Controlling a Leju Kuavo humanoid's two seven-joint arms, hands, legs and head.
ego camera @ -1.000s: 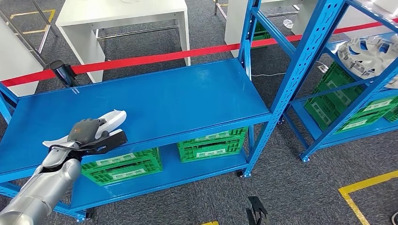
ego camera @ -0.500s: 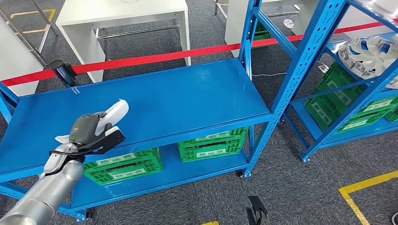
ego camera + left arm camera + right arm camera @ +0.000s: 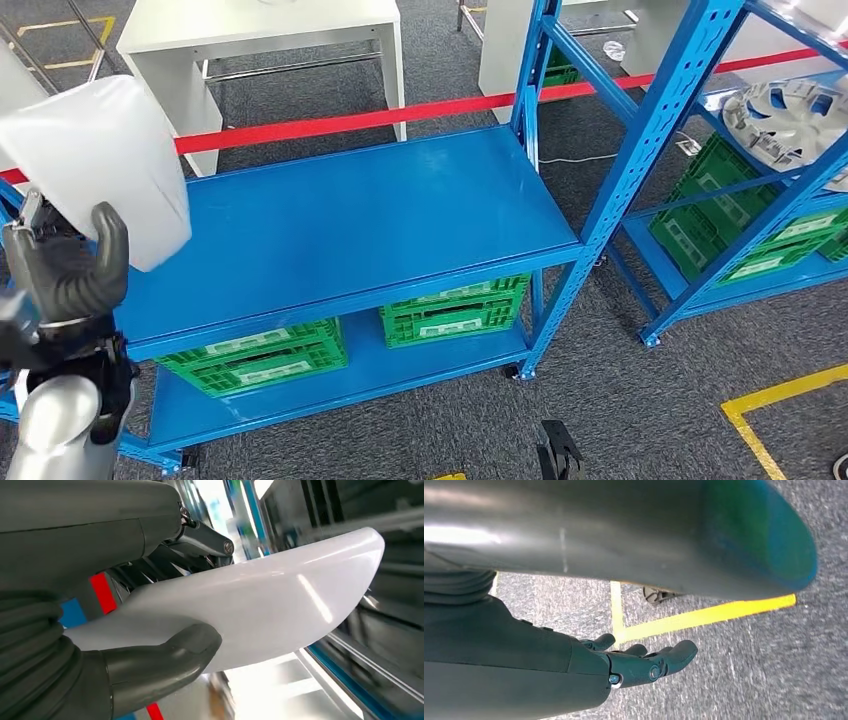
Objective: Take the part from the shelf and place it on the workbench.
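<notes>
White part (image 3: 100,160) sits pinched in my left hand (image 3: 62,275), raised above the blue shelf (image 3: 340,220). My right hand (image 3: 644,665) hangs over grey carpet (image 3: 744,670), fingers loosely spread, holding nothing.

Top shelf deck (image 3: 380,215): bare blue surface across frame centre, open from the near edge. Left hand (image 3: 65,275) w/ white part (image 3: 100,165) stands raised at frame left, over the deck's left end. Blue upright (image 3: 640,170) right of centre bounds the deck; second rack w/ hubcap (image 3: 785,115) at upper right. Red tape (image 3: 330,122) runs behind the deck. Green crates (image 3: 455,310) fill the lower tier, lower centre. Right hand (image 3: 644,665) hangs over carpet, fingers apart, nothing near.
</notes>
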